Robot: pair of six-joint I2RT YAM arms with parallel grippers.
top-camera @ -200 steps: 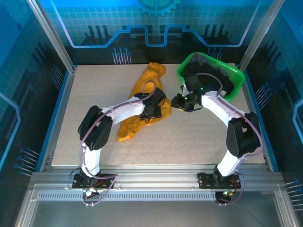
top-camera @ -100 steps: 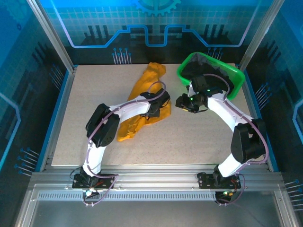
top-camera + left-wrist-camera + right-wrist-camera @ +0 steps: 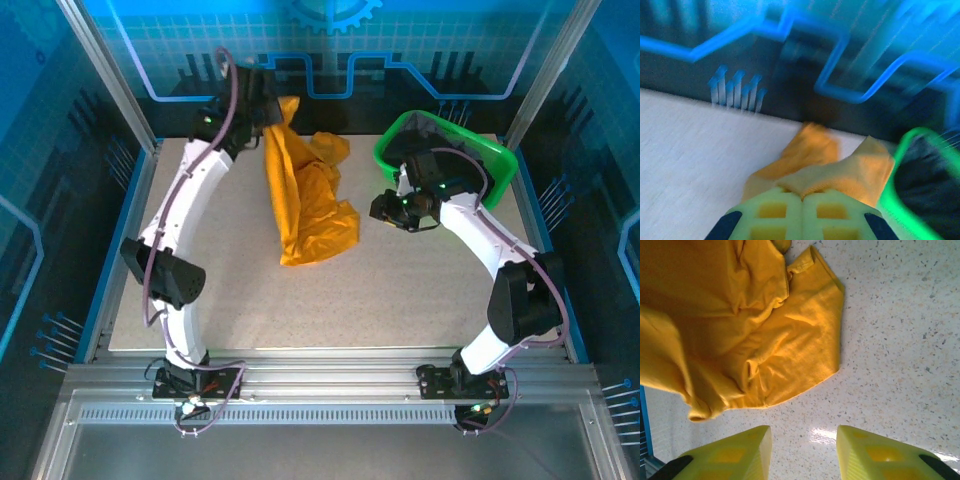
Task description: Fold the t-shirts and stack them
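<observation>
My left gripper (image 3: 268, 104) is raised at the back left of the table, shut on an edge of the orange-yellow t-shirt (image 3: 308, 205). The shirt hangs from it in a long drape, its lower part resting crumpled on the table. In the left wrist view the fingertips (image 3: 802, 196) are pressed together with orange fabric (image 3: 840, 170) pinched between them. My right gripper (image 3: 385, 210) hovers open just right of the shirt's lower edge. In the right wrist view its gripper (image 3: 802, 450) holds nothing, over bare table beside the shirt (image 3: 740, 340). Black t-shirts (image 3: 440, 135) lie in the basket.
The green mesh basket (image 3: 505, 165) stands at the back right corner, partly behind my right arm; its rim (image 3: 900, 165) is close to the lifted shirt. A blue-lit back wall and metal frame posts bound the table. Bare tabletop lies in front and at left (image 3: 210, 290).
My left arm has swung from mid-table up to the back left, its jaws closing on the orange shirt and pulling it up into a long drape. The right gripper has hardly moved.
</observation>
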